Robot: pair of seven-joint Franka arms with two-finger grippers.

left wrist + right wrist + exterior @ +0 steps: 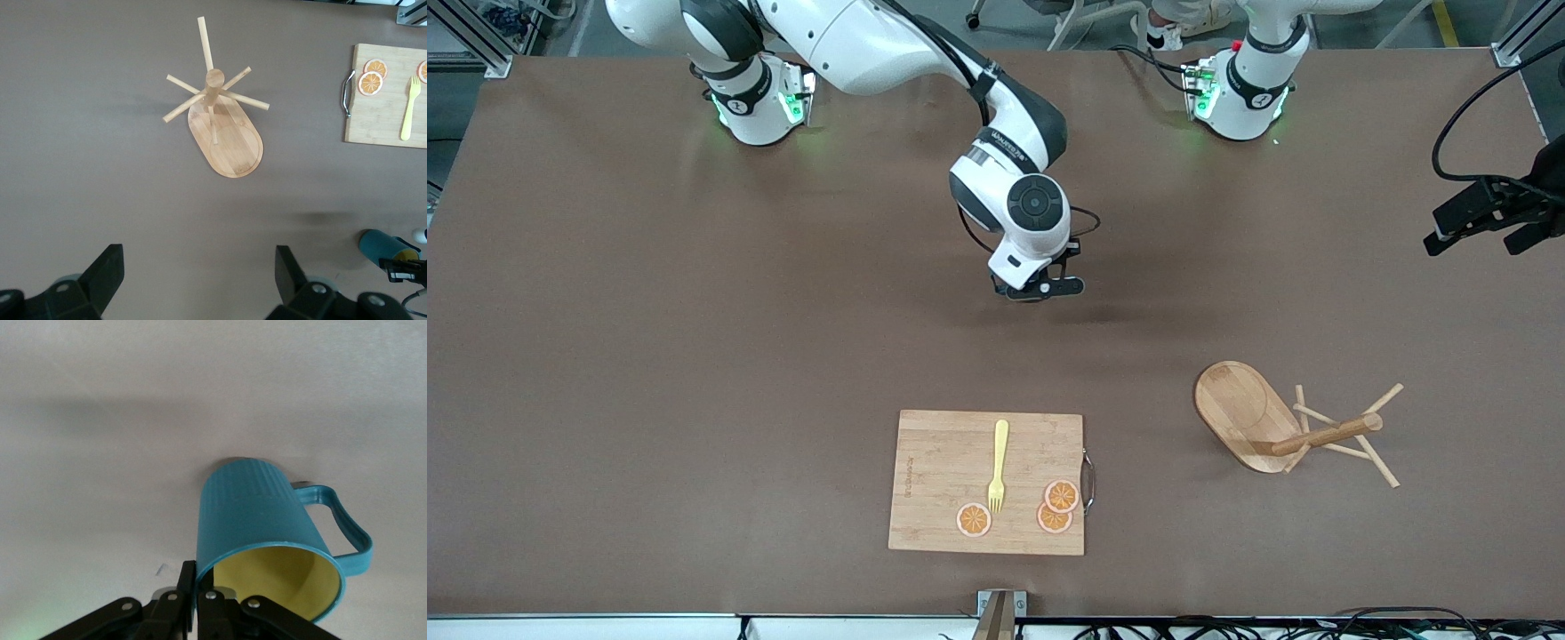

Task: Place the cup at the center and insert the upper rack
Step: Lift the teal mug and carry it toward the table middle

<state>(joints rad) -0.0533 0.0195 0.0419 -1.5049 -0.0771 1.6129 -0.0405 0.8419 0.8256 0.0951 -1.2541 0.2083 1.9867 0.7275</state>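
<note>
On my right wrist view the fingers (pixel 190 600) pinch the rim of the cup (pixel 267 533), one inside the mustard-yellow mouth, one outside the ribbed teal wall. I cannot tell whether the cup's base touches the table. From the front view the right gripper (pixel 1040 286) sits over the middle of the brown table (pixel 694 356), the arm hiding the cup there; the left wrist view catches it (pixel 383 245) at its frame edge.

The left gripper (pixel 1480 218) hangs over the table's edge at the left arm's end, fingers (pixel 100 277) spread wide with nothing between them.

The upper rack (pixel 1294 427) stands on its oval base toward the left arm's end, nearer the front camera's edge than the right gripper, pegs fanned out round the top of the post.

A bamboo cutting board (pixel 943 480) lies near the middle of the front camera's edge, carrying a yellow fork (pixel 998 467) and three orange slices (pixel 1058 507).

Along the table's edge by the bases I see a grey floor and chair legs (pixel 1072 22).
</note>
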